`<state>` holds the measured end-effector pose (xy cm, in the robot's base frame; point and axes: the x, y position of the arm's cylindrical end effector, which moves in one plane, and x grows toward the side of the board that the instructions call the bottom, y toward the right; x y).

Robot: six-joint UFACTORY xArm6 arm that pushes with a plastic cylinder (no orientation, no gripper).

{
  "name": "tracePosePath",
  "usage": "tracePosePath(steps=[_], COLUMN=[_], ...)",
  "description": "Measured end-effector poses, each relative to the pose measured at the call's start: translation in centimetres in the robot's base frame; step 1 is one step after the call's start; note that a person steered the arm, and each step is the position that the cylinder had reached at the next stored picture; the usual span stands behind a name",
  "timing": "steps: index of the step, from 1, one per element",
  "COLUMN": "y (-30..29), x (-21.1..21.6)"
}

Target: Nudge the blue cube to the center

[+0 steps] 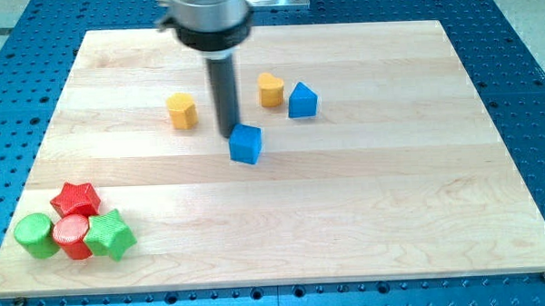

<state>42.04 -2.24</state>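
Camera view: my tip [228,134] stands touching or just beside the blue cube [246,143] on its far-left side, cube slightly toward the tabletop's [374,204] far edge from centre; no fingers fitted.

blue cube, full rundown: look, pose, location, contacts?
The blue cube is a small, solid-looking block in matte bright blue, plastic by its look, with the top face and two side faces showing. It sits flat on the wooden board, turned slightly so a corner faces the view's bottom, a little toward the view's top-left of the board's middle. My tip is right at its upper-left edge, apparently touching. No other block touches it.
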Motion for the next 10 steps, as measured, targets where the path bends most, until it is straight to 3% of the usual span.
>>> tracePosePath(steps=[2, 3, 4, 5, 6, 7, 10], y=[3.0, 4.1, -7.3, -7.0, -0.2, -4.0, -2.5], x=[4.8, 9.7, 13.4, 9.9, 8.8, 10.9, 11.7])
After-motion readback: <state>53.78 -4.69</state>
